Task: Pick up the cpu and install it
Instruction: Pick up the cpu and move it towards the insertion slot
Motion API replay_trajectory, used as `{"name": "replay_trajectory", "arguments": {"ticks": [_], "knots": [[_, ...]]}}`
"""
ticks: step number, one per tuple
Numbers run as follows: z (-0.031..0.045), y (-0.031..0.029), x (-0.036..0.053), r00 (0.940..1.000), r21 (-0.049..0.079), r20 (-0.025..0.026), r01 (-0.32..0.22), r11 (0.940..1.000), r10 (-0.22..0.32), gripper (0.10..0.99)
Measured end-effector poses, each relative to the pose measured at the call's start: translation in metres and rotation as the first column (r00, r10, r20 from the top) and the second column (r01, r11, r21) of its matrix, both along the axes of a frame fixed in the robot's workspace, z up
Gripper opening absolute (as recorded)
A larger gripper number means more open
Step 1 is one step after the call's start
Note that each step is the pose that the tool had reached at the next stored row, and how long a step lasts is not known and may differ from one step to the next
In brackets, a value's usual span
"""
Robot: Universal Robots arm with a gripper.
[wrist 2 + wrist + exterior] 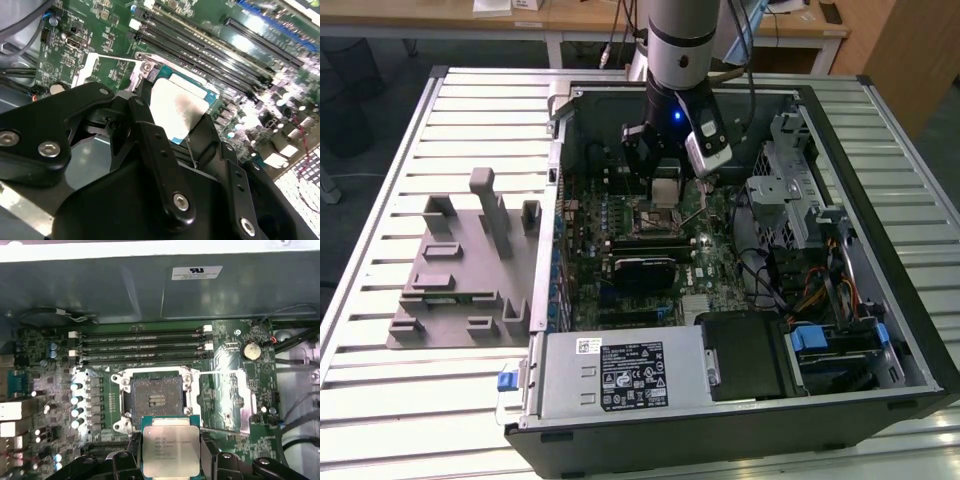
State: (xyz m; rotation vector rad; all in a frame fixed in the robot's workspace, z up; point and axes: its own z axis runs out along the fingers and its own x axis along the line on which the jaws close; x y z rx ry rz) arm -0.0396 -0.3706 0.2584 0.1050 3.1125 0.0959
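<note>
So your gripper (pixel 171 460) is clamped on the cpu (pixel 171 449) right now. In the first wrist view the black fingers (pixel 208 452) are pinching it on two opposite edges, shiny silver lid facing the camera with the thin green rim showing all round. The chip isn't seated yet: it's hanging just beside the cpu socket (pixel 156 399), and the socket sits open and bare in its square metal frame. The silver load plate (pixel 231 401) is flipped open and tilted up above the motherboard (pixel 230 335) right beside the socket. Past the socket you've got the four long ram slots (pixel 145 346) running side by side, and a round coin cell battery (pixel 251 350) near their ends. The second wrist view looks along the gripper's dark linkage, and the chip catches a lot of glare there. It reads as roughly level with the board, but I can't tell how much gap is left under it. In the exterior view, the arm (pixel 680 45) comes down at the upper middle of the frame into the open computer case (pixel 880 215). The pale square of the chip sits between the fingertips, straight over the socket area. The power supply (pixel 620 375) with its label fills the case's lower left corner. The grey plastic slotted tray (pixel 450 290) sits well apart on the slatted table (pixel 380 170) at the exterior view's left.
</note>
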Motion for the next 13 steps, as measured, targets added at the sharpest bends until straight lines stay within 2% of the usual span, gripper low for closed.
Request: {"name": "replay_trajectory", "arguments": {"ticks": [3,7,13], "knots": [[-0.0042,0.0066,-0.0006,1.0,0.0,0.0023,0.0,1.0,0.0,0.545],[-0.0079,0.0173,-0.0019,1.0,-0.002,0.0024,0.0,1.0,0.0,0.545],[-0.0142,0.023,-0.0037,1.0,-0.017,0.0025,0.0,0.9999,0.0,0.545]]}}
